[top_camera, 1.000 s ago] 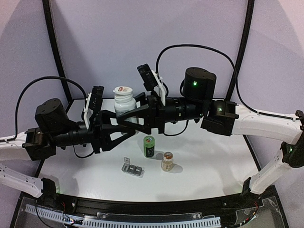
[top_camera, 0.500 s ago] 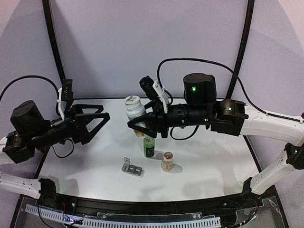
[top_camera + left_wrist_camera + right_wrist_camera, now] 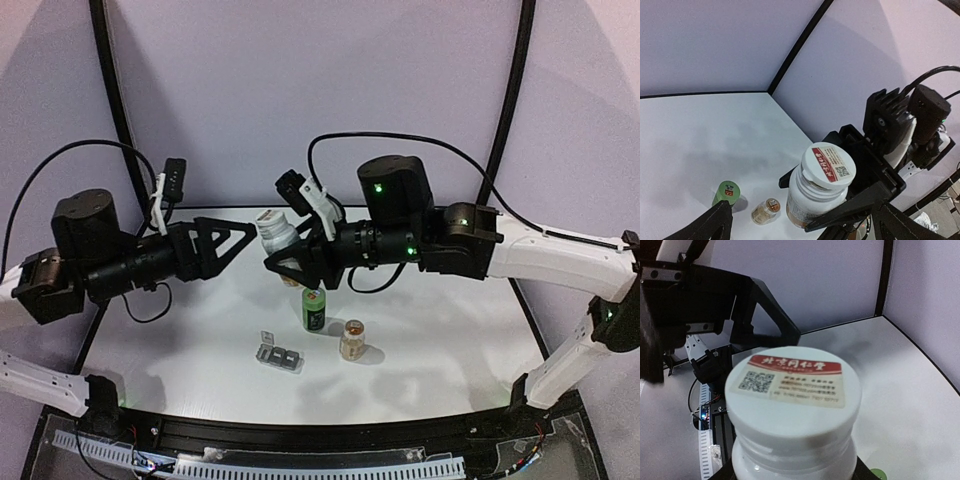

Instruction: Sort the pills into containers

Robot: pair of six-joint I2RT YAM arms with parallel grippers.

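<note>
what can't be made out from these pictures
Pill box, top view: too small to tell whether any compartment holds pills.
White bottle, right wrist view: its cap fills the frame, hiding most of its body and the right pincer's hold on it.
Green bottle, right wrist view: cut off by the bottom edge, only a sliver shows.
Amber bottle, left wrist view: contents too small and blurred to tell.

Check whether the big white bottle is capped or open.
Capped: a white lid with a red label covers the white bottle's mouth in both wrist views.
</note>
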